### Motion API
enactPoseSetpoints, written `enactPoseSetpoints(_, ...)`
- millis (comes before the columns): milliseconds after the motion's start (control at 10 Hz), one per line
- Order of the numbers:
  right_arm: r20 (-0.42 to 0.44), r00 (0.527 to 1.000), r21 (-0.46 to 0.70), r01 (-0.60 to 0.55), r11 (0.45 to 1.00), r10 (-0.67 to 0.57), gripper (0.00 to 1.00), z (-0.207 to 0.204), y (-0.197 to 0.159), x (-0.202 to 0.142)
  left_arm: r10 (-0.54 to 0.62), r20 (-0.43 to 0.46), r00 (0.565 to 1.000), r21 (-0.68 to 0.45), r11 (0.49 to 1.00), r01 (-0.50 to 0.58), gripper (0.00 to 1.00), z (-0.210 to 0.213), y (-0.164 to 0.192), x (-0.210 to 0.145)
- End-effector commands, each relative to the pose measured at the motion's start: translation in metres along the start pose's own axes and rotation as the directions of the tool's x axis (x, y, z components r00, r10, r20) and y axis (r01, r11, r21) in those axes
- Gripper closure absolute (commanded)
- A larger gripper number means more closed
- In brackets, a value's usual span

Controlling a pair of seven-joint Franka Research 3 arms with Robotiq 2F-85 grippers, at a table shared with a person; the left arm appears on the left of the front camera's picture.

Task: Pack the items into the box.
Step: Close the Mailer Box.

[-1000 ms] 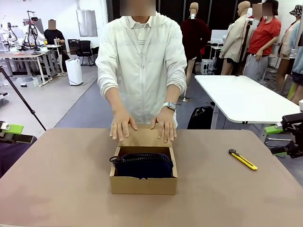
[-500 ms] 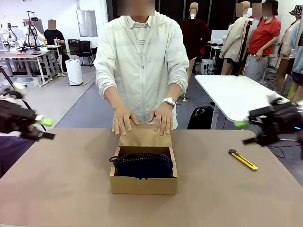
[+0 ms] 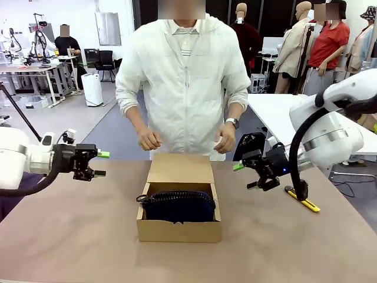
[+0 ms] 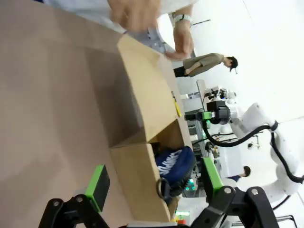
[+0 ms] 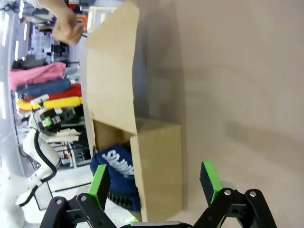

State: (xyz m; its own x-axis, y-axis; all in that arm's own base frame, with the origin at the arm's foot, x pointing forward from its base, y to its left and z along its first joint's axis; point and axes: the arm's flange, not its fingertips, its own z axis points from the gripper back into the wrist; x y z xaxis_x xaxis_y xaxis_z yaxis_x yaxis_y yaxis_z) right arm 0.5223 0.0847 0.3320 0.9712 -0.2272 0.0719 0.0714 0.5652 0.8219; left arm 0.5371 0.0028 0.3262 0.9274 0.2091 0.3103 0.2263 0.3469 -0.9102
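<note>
Front view gives you the box (image 3: 178, 229) at the middle of the tabletop (image 3: 70, 236), its flap lid (image 3: 179, 169) folded back toward 12 o'clock. The navy pouch (image 3: 178, 206) lies inside the box and fills most of it, with its metal ring (image 3: 141, 198) at the 9 o'clock end.

Your left claw (image 3: 100, 164) hovers above the tabletop at about 10 o'clock from the box, jaws wide and holding nothing. Your right claw (image 3: 246, 175) hangs at about 2 o'clock, also wide and empty. Both point inward at the box and are clear of the cardboard.

You'll find the yellow-and-black utility knife (image 3: 306, 202) lying at 3 o'clock, partly behind the right arm's black cable (image 3: 296, 154). The person's hands (image 3: 149, 140) are loosely curled, held above the tabletop beyond the flap at 12 o'clock. Right wrist view shows you white print on the pouch.
</note>
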Motion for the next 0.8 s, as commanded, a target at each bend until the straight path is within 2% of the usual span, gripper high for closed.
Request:
enactPoseSetpoints(0,-0.024,0.999,-0.005,-0.029,1.000,0.029,0.00,0.008,0.007,-0.013,-0.008,-0.002,1.000,-0.019,1.000,0.008,0.00,0.006,-0.009,-0.003)
enactPoseSetpoints(200,-0.024,0.999,-0.005,-0.029,1.000,0.029,0.00,0.008,0.007,-0.013,-0.008,-0.002,1.000,-0.019,1.000,0.008,0.00,0.006,-0.009,-0.003)
enactPoseSetpoints(300,-0.004,1.000,-0.002,-0.005,1.000,0.005,0.00,0.001,0.000,-0.001,-0.002,-0.001,1.000,-0.002,1.000,0.002,0.00,0.000,-0.001,0.001)
enactPoseSetpoints(400,-0.037,0.997,0.042,-0.059,0.997,0.061,0.00,-0.016,0.010,0.024,0.019,0.075,0.997,0.004,1.000,-0.019,0.00,-0.023,0.006,0.029)
enactPoseSetpoints(600,-0.004,0.999,0.074,-0.047,0.996,0.047,0.00,-0.046,0.023,0.066,0.047,0.044,0.998,-0.021,0.999,-0.046,0.00,-0.074,0.022,0.079)
enactPoseSetpoints(700,-0.035,0.998,0.093,-0.041,0.995,0.044,0.00,-0.065,0.026,0.078,0.051,0.052,0.997,-0.030,0.998,-0.049,0.00,-0.090,0.031,0.094)
